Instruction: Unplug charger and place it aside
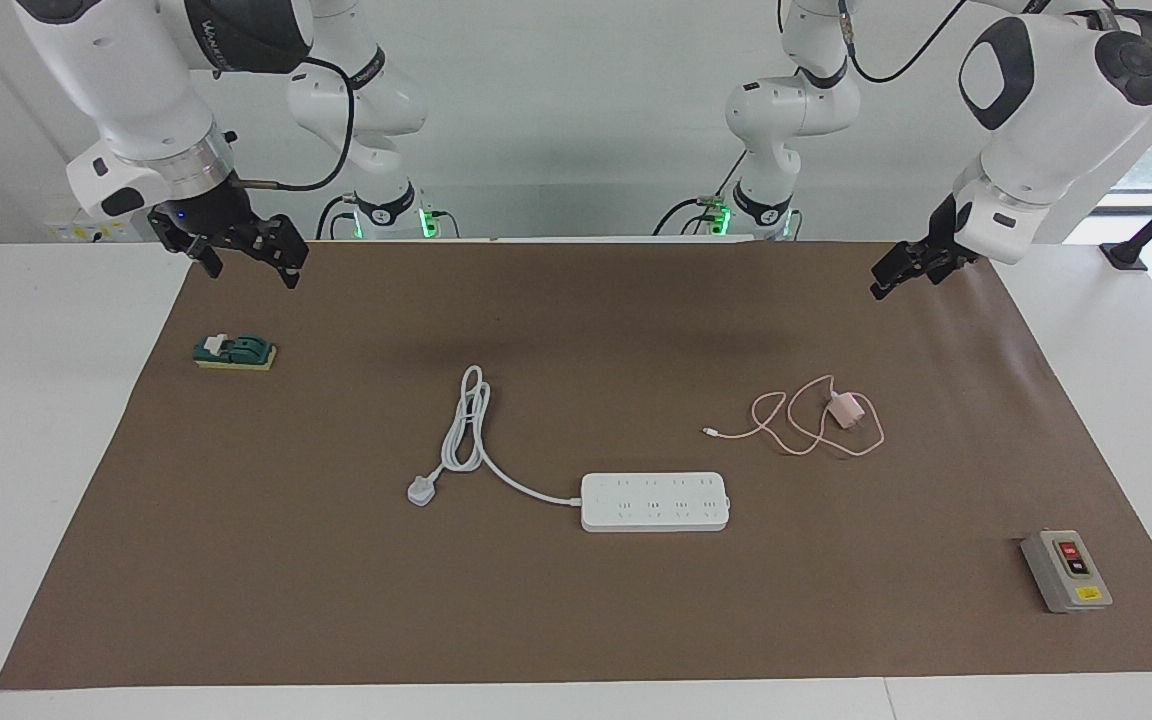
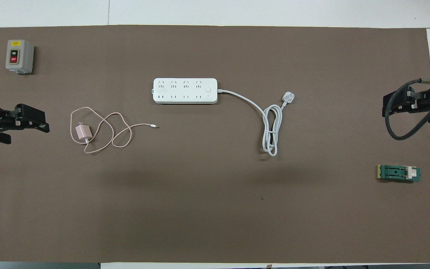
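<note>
The pale-pink charger lies on the brown mat with its thin pink cable looped around it. It is not in any socket. It lies apart from the white power strip, nearer to the robots and toward the left arm's end. It also shows in the overhead view, as does the strip. My left gripper hangs open and empty above the mat's edge at its own end, beside the charger in the overhead view. My right gripper hangs open and empty over the mat's other end.
The strip's thick white cord and plug lie coiled toward the right arm's end. A grey box with red and black buttons stands farthest from the robots at the left arm's end. A small green device lies below the right gripper.
</note>
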Available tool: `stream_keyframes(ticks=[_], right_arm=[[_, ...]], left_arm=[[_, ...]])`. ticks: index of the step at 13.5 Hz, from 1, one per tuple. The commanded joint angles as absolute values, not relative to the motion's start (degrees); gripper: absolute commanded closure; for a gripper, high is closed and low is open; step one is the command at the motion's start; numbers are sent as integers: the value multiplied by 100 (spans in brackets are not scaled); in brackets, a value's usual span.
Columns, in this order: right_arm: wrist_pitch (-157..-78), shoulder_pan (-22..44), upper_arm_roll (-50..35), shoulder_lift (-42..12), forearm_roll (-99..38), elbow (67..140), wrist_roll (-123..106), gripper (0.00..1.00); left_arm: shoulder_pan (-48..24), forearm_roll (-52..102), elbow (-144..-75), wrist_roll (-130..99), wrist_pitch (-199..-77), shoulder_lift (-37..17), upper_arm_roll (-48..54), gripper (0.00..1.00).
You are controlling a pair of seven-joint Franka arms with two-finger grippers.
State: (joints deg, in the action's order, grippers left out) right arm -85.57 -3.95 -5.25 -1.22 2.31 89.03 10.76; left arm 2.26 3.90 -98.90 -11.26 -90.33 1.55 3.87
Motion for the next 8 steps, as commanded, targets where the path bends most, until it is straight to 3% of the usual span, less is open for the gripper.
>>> stream_keyframes(ticks=[1, 8], right_arm=[[-9148, -492, -598, 578, 334, 10017, 905, 0], [-9308, -589, -571, 642, 246, 10063, 493, 0]], left_arm=[[237, 281, -9887, -774, -9106, 176, 343, 0], [114, 167, -9791, -308, -8974, 44, 466, 0]])
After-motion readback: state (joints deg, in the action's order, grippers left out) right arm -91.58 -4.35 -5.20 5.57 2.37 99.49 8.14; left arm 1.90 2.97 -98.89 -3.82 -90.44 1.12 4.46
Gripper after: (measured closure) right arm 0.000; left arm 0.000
